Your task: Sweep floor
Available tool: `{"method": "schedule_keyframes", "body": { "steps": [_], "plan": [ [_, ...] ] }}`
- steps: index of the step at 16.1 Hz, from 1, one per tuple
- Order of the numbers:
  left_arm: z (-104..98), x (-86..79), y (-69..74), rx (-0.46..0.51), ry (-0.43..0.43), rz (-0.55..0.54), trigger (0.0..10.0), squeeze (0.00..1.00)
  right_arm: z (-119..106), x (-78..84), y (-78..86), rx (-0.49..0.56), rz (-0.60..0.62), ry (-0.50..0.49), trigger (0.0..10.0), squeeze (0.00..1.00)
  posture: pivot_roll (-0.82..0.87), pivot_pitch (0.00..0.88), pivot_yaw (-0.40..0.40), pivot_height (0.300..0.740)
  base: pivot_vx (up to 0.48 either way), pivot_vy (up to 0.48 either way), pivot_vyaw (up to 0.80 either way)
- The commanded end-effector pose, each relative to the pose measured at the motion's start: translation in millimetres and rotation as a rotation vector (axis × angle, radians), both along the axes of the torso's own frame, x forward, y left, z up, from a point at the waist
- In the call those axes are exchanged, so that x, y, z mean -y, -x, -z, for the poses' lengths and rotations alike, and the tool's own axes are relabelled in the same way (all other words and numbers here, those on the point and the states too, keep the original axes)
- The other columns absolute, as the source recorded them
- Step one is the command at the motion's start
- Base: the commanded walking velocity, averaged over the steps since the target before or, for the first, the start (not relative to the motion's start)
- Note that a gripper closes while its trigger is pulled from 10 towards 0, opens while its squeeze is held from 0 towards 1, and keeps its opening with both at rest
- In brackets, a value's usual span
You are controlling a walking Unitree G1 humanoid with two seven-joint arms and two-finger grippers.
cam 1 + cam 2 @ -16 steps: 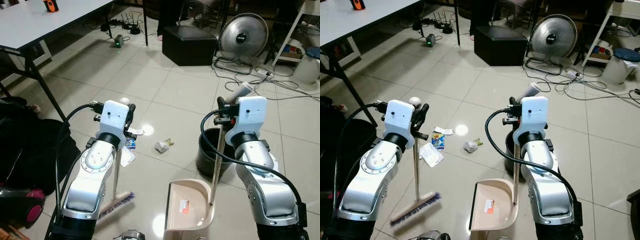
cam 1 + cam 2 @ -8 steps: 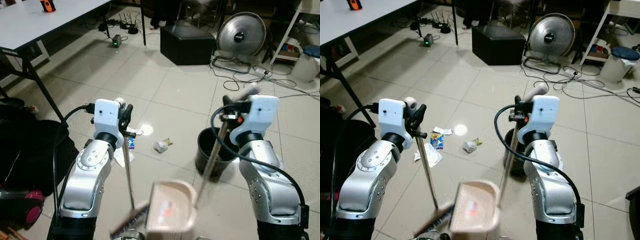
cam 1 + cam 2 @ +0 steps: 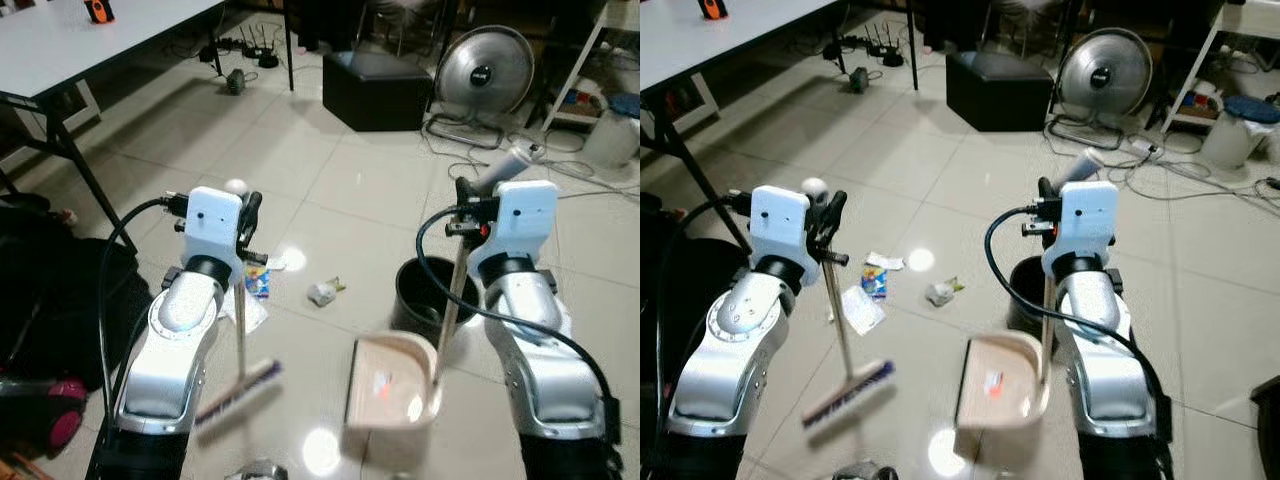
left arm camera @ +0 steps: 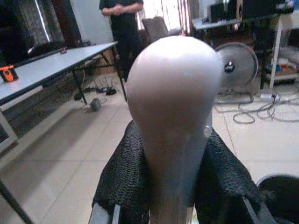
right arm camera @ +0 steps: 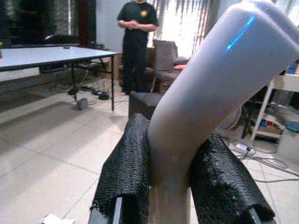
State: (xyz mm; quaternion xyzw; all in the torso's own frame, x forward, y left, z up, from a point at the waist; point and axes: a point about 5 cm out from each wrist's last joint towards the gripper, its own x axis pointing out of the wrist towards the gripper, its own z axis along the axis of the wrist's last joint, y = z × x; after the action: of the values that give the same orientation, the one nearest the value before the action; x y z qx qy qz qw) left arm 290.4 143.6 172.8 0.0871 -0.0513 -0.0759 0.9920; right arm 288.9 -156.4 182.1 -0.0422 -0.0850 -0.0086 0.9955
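the left gripper (image 3: 245,215) is clenched on the top of the broom (image 3: 238,330)'s thin stick, just under its rounded knob (image 4: 175,88); the right gripper (image 3: 468,205) is likewise clamped on the upright handle of the dustpan (image 3: 390,385), below its bent grey grip (image 5: 219,79); the broom head (image 3: 848,393) is blurred, so whether it touches the floor (image 3: 330,160) is hard to say; both tools look light, stiff and smooth, apt to twist in the fingers (image 4: 122,179), so a high, firm hold suits them; the litter, a crumpled wad (image 3: 323,292) and wrappers (image 3: 876,280), lies at about eleven o'clock of the dustpan; a black bin (image 3: 420,295) stands just beyond the dustpan at one o'clock.
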Motion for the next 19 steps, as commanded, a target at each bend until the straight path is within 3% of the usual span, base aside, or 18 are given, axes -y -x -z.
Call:
{"method": "schedule_keyframes", "body": {
  "steps": [1,2,3,7,12,14,19],
  "plan": [
    [-8.3,0.3,-3.1,0.046,-0.01,-0.009,10.0,0.0,-10.8,-1.5,-2.1,0.057,-0.002,-0.006,10.0,0.0,-0.01,0.0,-0.014,0.74,0.0,0.0,0.0],
    [-9.1,-2.6,-4.9,0.053,-0.025,-0.037,10.0,0.0,-10.0,-6.2,-3.4,0.054,-0.076,-0.031,10.0,0.0,-0.01,0.0,-0.018,0.74,0.0,0.0,0.0],
    [-8.6,-8.4,-4.0,0.058,-0.032,-0.087,10.0,0.0,-10.7,-11.1,-4.0,0.047,-0.13,0.007,10.0,0.0,-0.02,0.0,-0.02,0.74,0.0,0.0,0.0],
    [-16.7,-10.4,-2.7,0.102,-0.017,-0.08,10.0,0.0,-13.5,-19.2,-2.6,0.061,-0.179,0.033,10.0,0.0,-0.03,0.0,0.0,0.74,0.08,0.0,0.6],
    [-22.4,0.5,-11.1,0.116,-0.051,-0.026,10.0,0.0,-10.6,-18.3,-0.9,0.069,-0.144,0.002,10.0,0.0,-0.02,0.008,0.028,0.74,0.369,0.0,0.8],
    [-23.6,5.3,-12.4,0.12,-0.065,0.004,10.0,0.0,-9.9,-13.8,-0.1,0.075,-0.108,-0.045,10.0,0.0,-0.01,0.011,0.041,0.74,0.384,0.0,0.0],
    [-22.2,12.1,-18.2,0.108,-0.062,0.047,10.0,0.0,-10.5,-4.6,2.2,0.092,-0.032,-0.02,10.0,0.0,-0.03,0.017,0.085,0.74,0.382,0.0,0.0]
  ]
}}
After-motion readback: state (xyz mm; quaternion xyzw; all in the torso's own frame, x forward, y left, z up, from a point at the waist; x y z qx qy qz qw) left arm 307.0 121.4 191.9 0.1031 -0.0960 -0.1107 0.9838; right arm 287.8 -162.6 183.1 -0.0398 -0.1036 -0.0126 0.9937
